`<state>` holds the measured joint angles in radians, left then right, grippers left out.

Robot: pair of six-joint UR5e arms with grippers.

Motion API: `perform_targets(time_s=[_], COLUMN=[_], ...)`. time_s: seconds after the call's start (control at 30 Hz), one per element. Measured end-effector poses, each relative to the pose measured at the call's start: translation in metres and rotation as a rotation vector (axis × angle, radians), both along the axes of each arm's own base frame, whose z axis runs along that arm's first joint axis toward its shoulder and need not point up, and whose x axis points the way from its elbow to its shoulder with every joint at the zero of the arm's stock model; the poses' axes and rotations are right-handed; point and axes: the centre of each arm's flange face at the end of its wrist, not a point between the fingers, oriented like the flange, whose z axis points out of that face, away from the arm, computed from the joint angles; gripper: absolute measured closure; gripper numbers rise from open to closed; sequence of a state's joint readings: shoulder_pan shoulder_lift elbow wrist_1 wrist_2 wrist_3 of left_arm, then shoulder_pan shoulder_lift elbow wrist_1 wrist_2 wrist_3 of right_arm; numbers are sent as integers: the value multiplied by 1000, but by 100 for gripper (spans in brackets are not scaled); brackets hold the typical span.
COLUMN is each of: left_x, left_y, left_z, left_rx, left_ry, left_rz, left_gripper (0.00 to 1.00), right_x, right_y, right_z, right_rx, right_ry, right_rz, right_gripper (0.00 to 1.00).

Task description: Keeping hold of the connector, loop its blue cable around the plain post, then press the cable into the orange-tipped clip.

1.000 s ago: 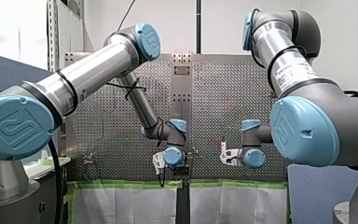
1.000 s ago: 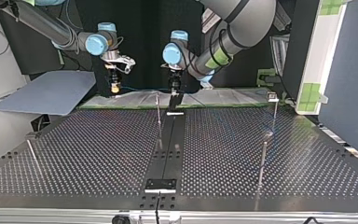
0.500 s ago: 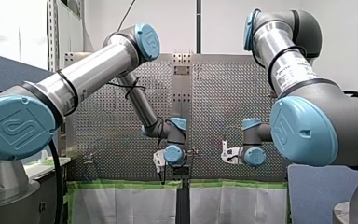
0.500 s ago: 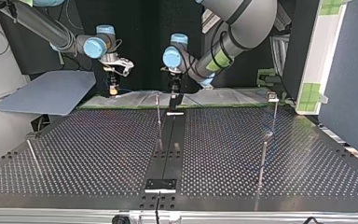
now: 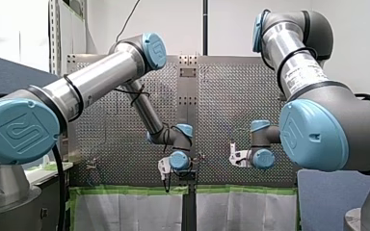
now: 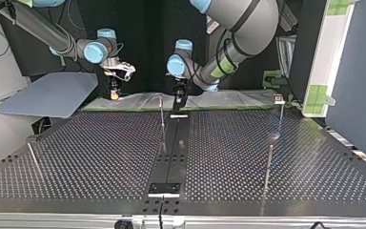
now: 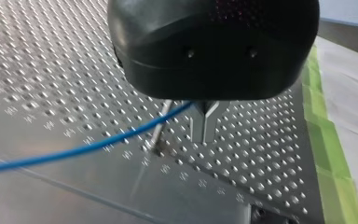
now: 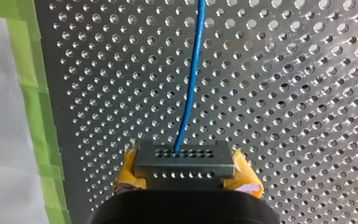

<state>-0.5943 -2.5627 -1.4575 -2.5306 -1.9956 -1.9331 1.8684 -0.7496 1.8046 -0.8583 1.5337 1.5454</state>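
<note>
While my right gripper (image 8: pixel 186 172) pinches the dark grey rectangular connector (image 8: pixel 184 156) between its yellow pads (image 8: pixel 246 175), the thin blue cable (image 8: pixel 193 70) leaves the connector's holed face and runs straight ahead over the perforated metal table (image 8: pixel 284 93). Connector and gripper sit close to the table's edge, which is lined with green tape (image 8: pixel 32 102); a white sheet (image 8: pixel 0 140) lies beyond the tape. My left gripper (image 7: pixel 204 125), black, hangs over the table near the same taped edge with its metal fingers (image 7: pixel 199 126) pressed together. The cable comes in from the side, crosses the thin plain metal post (image 7: pixel 160 128) and ends at the root of those fingers; whether they nip it cannot be told. The post stands just beside the fingers. Seen from the top view, both grippers hang at the table's far edge, well apart.
</note>
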Motion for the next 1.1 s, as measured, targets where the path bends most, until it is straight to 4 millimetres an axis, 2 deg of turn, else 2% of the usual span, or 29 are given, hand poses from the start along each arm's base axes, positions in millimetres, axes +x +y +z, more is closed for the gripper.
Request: perform_targets(time_s=[0.1,0.53,0.87,1.1], left_x=[10,64,85,92], left_y=[0,5,20,24], left_z=[1,31,39,43], left_rx=[1,-26,-24,-25], left_ry=[4,-28,-27,-31], left_rz=[7,34,63,74], left_gripper=[98,98,98,98], right_x=[0,-3,-10,-17], right_y=[-5,-41,-73,-83], right_z=[2,22,41,45], right_rx=[-7,-64,-87,-95], right_ry=[-2,-31,-44,-52], right_rz=[-2,-7,-2,-4], right_gripper=[100,100,100,100])
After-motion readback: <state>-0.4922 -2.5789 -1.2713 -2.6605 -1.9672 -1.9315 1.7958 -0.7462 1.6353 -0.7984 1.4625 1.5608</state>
